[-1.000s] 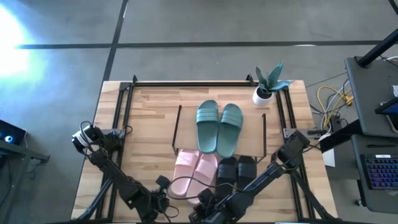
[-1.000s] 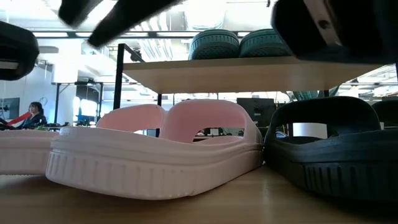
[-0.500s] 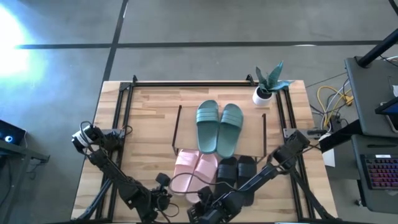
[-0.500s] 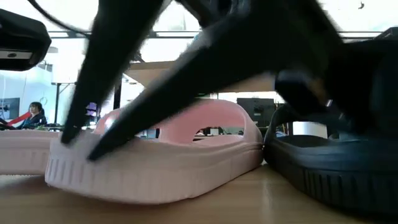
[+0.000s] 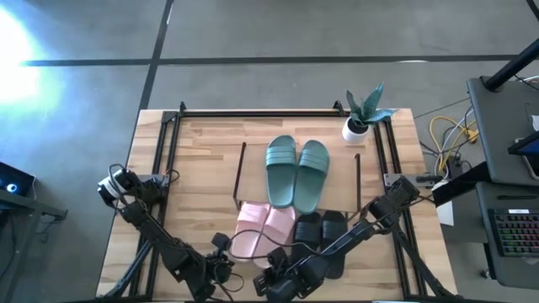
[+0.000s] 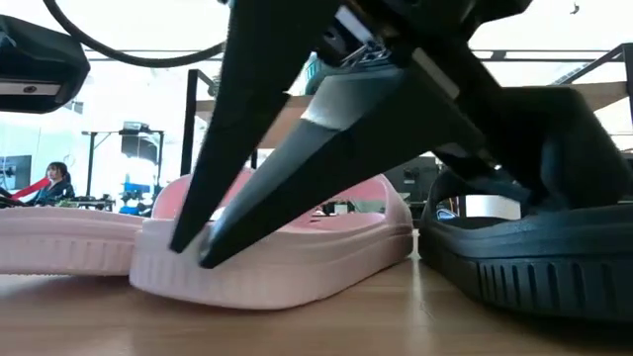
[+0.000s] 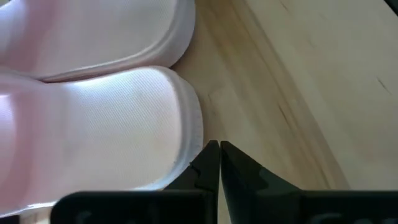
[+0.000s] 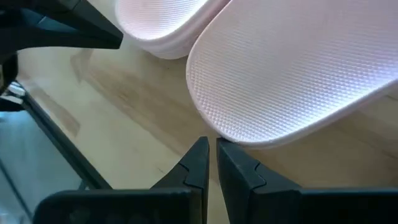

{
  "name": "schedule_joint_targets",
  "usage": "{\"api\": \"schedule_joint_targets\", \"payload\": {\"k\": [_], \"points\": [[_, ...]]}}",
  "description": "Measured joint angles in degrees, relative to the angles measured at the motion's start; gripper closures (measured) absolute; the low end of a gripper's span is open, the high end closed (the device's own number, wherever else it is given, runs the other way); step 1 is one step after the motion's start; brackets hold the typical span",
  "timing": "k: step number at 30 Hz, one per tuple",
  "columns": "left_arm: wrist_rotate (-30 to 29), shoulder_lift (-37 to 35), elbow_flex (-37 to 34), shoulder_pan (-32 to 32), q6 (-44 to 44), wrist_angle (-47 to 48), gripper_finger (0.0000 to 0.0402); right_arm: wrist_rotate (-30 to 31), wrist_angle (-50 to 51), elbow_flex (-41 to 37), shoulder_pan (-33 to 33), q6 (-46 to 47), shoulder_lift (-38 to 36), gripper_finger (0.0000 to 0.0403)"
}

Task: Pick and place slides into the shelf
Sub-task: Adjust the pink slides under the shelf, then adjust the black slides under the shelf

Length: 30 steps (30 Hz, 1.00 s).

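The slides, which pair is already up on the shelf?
The teal-green pair: they sit side by side on the shelf board. The pink slides and black slides lie on the table in front of it.

In the high view the right arm (image 5: 354,240) is lying across the black slides (image 5: 324,231), hiding much of them, and both grippers are running off the bottom edge. In the low view dark fingers (image 6: 297,148) are filling the middle, blocking most of the shelf (image 6: 213,104) and the teal slides on it. The wrist views are each showing only part of the pink slides (image 7: 99,124), the rest being cropped by the edges.
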State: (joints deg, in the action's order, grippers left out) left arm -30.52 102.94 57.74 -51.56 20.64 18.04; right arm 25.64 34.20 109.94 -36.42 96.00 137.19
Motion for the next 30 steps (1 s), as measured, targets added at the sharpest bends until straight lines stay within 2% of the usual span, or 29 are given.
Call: {"api": "schedule_joint_targets", "payload": {"k": [4,11,14,18,23,25,30], "points": [[-0.1,0.0,0.0,0.4,0.0,0.0,0.0401,2.1,6.2,1.9,-0.6,0.2,0.0,0.0376],[-2.0,0.0,0.0,1.9,-0.5,-1.6,0.0401,5.3,22.1,6.6,-0.9,5.6,0.0,0.0376],[-2.8,0.0,-0.2,3.4,-1.3,-2.6,0.0401,8.6,24.6,8.8,-1.4,4.1,0.0,0.0376],[-3.0,0.3,-1.0,6.1,-5.8,-5.9,0.0401,9.0,25.2,11.2,-1.5,1.6,-0.2,0.0376],[-3.0,0.4,-3.2,8.6,-7.5,-7.2,0.0402,10.1,27.7,14.4,-1.5,-0.5,-0.2,0.0376],[-3.0,0.1,-4.0,8.5,-7.5,-6.3,0.0402,8.8,29.9,15.3,-1.8,0.3,-0.2,0.0376],[0.0,-1.8,-3.7,5.8,-6.6,-6.1,0.0402,-0.6,33.3,14.4,-3.5,6.5,-0.2,0.0376]]}}
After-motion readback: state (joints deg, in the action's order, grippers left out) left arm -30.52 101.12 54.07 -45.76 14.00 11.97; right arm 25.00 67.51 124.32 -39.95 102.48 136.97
